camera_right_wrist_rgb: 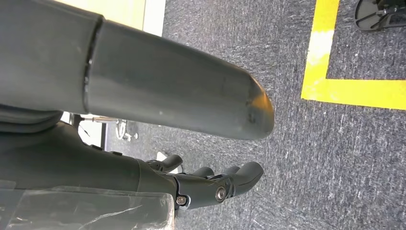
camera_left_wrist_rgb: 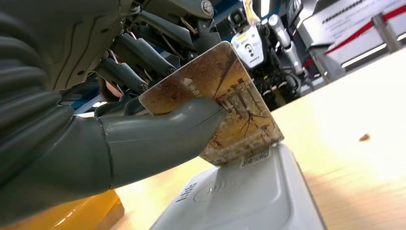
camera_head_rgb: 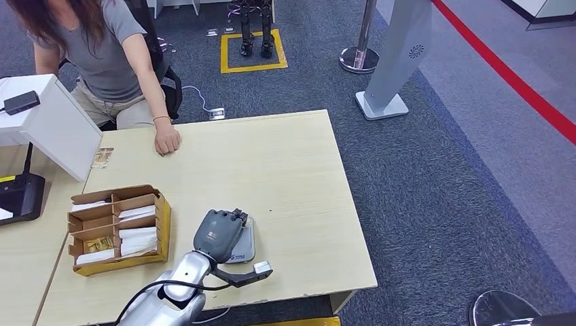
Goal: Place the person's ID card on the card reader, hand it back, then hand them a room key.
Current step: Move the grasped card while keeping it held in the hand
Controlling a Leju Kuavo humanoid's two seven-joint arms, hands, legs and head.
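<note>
My left hand hovers over the white card reader near the table's front edge. In the left wrist view the thumb and fingers pinch a brown and gold picture card, tilted, with its lower edge touching the white card reader. My right hand hangs beside the table over the carpet, fingers apart and holding nothing. A person sits at the far side, one hand resting on the tabletop. A cardboard box with white key sleeves stands left of the reader.
A white open shelf with a black device under it occupies the left. A small card lies near it. Bare tabletop stretches between the reader and the person. Grey carpet with a yellow floor marking lies to the right.
</note>
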